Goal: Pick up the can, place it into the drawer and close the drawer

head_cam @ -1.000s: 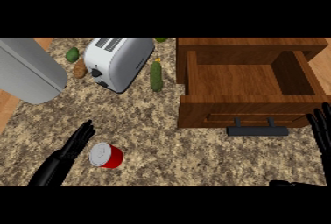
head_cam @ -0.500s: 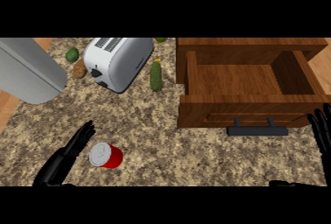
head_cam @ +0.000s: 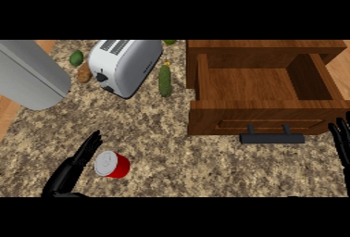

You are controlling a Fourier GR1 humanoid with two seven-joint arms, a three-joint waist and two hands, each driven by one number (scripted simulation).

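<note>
The left hand [head_cam: 74, 165] sits at the lower left, fingers straight, holding nothing, just beside the red can [head_cam: 112, 165]. The can stands upright on the counter [head_cam: 178, 157], silver top facing up. The wooden drawer [head_cam: 263, 90] stands open. The right hand [head_cam: 340, 141] rests at the right edge, fingers straight.

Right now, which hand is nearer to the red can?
Left. The left hand is right beside the can, on its left side. The right hand rests far across the counter by the drawer.
</note>
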